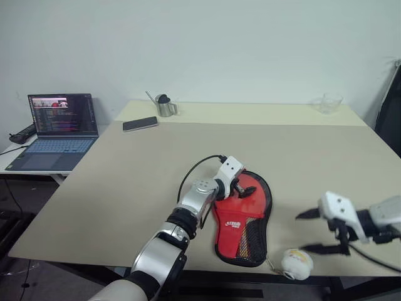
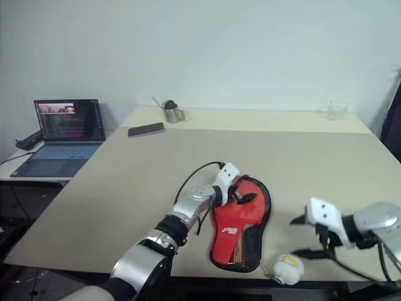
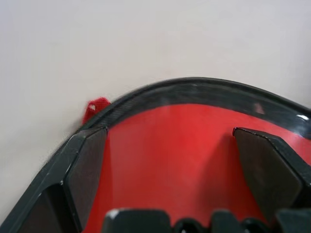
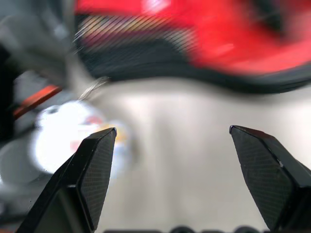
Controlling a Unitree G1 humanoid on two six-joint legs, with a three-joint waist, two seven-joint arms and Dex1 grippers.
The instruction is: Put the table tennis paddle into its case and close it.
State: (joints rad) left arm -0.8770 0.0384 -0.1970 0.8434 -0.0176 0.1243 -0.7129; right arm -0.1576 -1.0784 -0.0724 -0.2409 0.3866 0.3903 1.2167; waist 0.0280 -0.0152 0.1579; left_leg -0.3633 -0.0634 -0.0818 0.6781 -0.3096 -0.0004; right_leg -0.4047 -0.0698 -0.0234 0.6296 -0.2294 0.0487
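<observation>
- A red case [image 1: 243, 216] with black trim lies flat near the front edge of a beige table [image 1: 125, 182], its mesh pocket and white logo facing up
- The paddle cannot be told apart from the case; a flat red surface shows under the left gripper in its wrist view
- The left gripper [image 1: 243, 187] sits over the round, far end of the case, fingers [image 3: 87, 165] spread wide, holding nothing
- The right gripper [image 1: 316, 232] hovers to the right of the case, apart from it, fingers [image 4: 97, 165] spread and empty
- A small white and yellow charm [image 1: 296, 263] lies at the table's front edge, just beside the case's narrow end
- Far back stand a phone [image 1: 140, 123], a metal cup [image 1: 166, 106] and a clear glass [image 1: 329, 102]
- A laptop [image 1: 56, 128] sits open on a side table to the left
</observation>
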